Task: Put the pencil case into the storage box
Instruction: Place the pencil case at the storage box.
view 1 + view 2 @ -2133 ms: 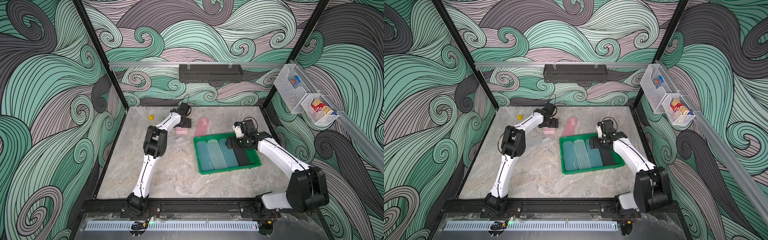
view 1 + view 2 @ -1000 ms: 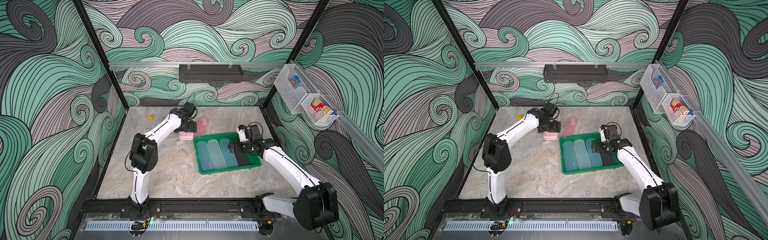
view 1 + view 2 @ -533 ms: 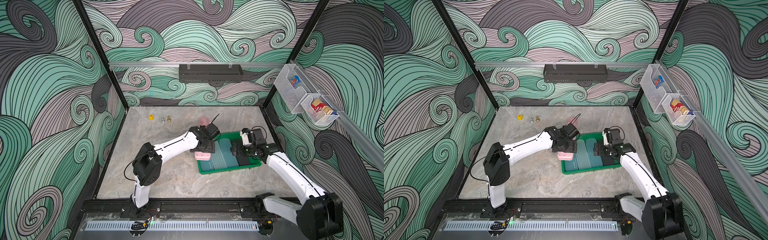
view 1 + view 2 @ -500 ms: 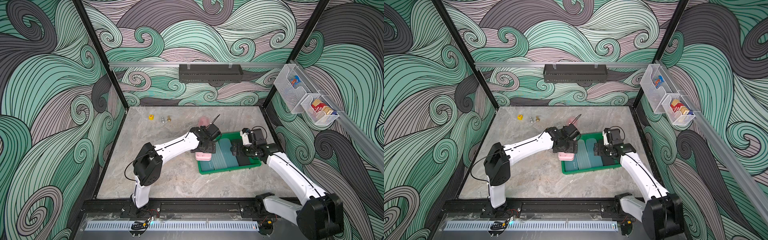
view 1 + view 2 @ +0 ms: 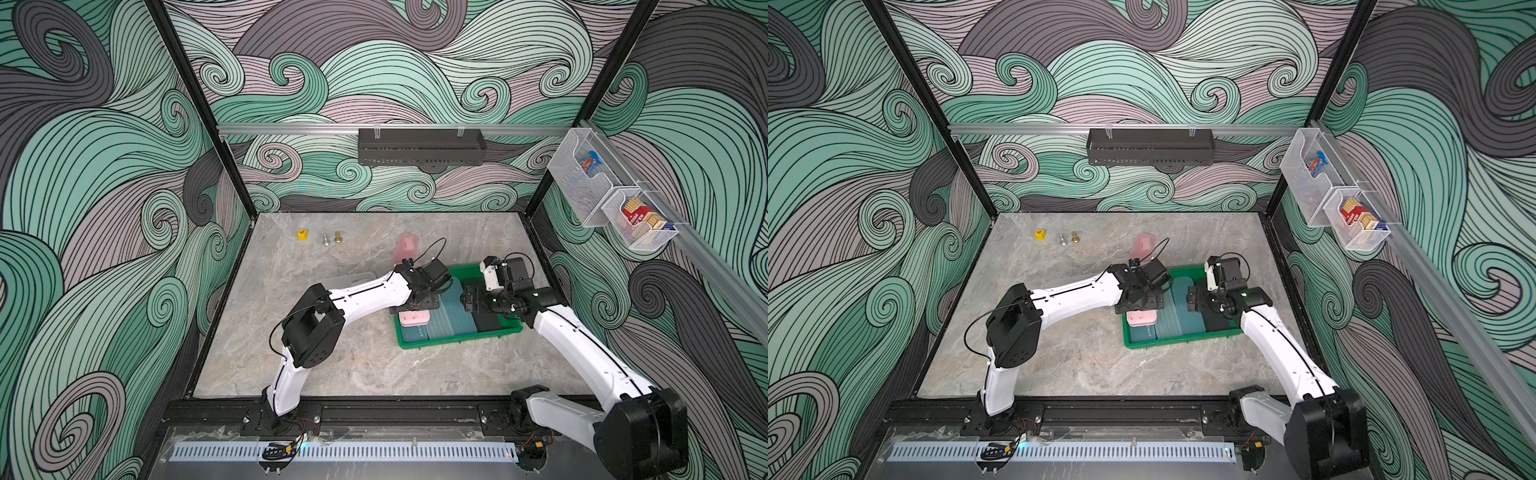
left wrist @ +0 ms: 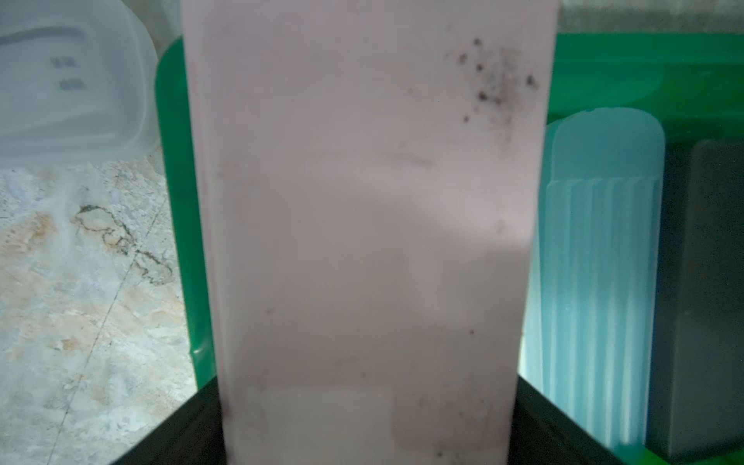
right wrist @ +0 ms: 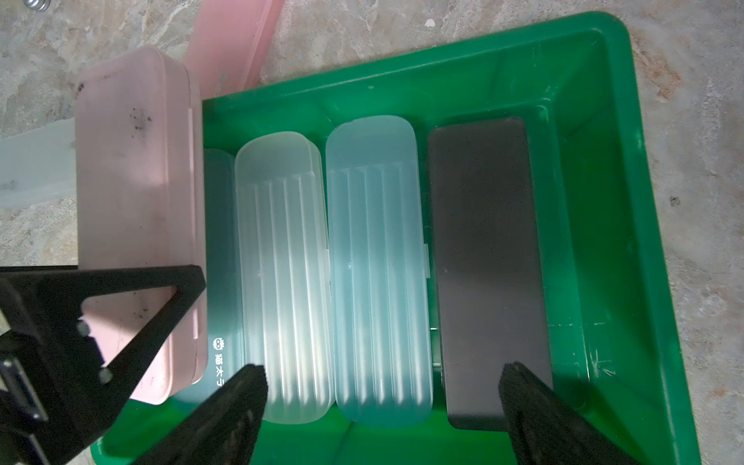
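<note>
Pink pencil case (image 5: pixel 413 321) is over the storage box's (image 5: pixel 457 340) left end, tight to the left wall, w/ the left gripper (image 5: pixel 415 306) straddling it from above. Jaws flank both long sides. Can't tell if they're clamping or slack, nor whether the case is resting or hanging. Right gripper (image 7: pixel 382 370) hovers wide open & empty above the box's middle.

Main risk: no bare floor under the case. Box is packed w/ a dark teal case (image 7: pixel 219 241), clear case (image 7: pixel 282 261), blue case (image 7: pixel 378 261) & black case (image 7: pixel 483 261) side by side. So the pink one prob. lands on top of the teal one, tilted. If its outer edge hangs up on the rim, it could rock & slide out onto the counter (image 5: pixel 332 365).

Second: if the pads drag on lift-off, the case comes up w/ them & flips.

Third: both wrists sit near each other over the box. A sideways retreat by either could clip the other arm or shove the box.
</note>
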Robot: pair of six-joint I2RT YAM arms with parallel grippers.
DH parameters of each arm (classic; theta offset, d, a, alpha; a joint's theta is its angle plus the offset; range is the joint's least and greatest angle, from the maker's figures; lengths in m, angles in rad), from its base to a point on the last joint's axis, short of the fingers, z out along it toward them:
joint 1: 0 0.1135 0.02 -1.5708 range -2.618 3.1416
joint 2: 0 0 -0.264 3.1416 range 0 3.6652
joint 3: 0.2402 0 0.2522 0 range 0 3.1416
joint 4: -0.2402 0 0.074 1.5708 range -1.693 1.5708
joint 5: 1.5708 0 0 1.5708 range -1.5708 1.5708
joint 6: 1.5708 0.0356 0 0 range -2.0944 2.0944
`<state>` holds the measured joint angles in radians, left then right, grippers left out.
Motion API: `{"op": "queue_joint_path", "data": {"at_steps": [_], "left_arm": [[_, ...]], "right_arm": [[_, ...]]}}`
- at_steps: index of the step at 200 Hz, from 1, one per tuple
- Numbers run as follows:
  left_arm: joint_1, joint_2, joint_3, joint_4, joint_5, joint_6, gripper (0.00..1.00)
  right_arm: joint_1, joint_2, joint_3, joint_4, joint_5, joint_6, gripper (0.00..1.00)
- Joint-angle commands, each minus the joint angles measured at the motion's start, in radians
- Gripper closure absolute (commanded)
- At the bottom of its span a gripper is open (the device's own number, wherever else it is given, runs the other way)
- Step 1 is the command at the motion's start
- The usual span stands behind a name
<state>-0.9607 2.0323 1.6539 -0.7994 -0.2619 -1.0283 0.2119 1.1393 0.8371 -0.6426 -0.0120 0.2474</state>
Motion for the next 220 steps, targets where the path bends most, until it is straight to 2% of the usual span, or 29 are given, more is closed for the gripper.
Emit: {"op": "queue_joint_path", "data": {"at_steps": [1, 74, 128, 161, 172, 193, 220], "left_arm": [[-0.024, 0.006, 0.006, 0.002, -0.029, -0.046, 0.01], [-0.049, -0.023, 0.014, -0.012, -0.040, -0.039, 0.01], [-0.099, -0.105, -0.088, 0.000, -0.048, -0.044, 0.01], [-0.115, -0.209, -0.167, 0.021, -0.053, -0.022, 0.01], [-0.115, -0.252, -0.172, 0.005, -0.073, -0.001, 0.01], [-0.107, -0.335, -0.169, -0.071, -0.156, 0.051, 0.01], [-0.072, -0.488, -0.247, -0.120, -0.289, 0.111, 0.01]], "right_arm": [[-0.004, -0.010, -0.004, -0.014, -0.014, 0.003, 0.07], [-0.005, -0.015, -0.007, -0.014, -0.015, 0.003, 0.07], [-0.004, -0.018, -0.007, -0.016, -0.019, 0.002, 0.07], [-0.003, -0.021, -0.004, -0.013, -0.021, 0.001, 0.07], [-0.004, -0.021, 0.000, -0.005, -0.037, -0.002, 0.08], [0.005, -0.001, 0.021, 0.052, -0.103, -0.005, 0.16], [0.054, 0.114, 0.131, 0.090, -0.136, -0.013, 0.24]]}}
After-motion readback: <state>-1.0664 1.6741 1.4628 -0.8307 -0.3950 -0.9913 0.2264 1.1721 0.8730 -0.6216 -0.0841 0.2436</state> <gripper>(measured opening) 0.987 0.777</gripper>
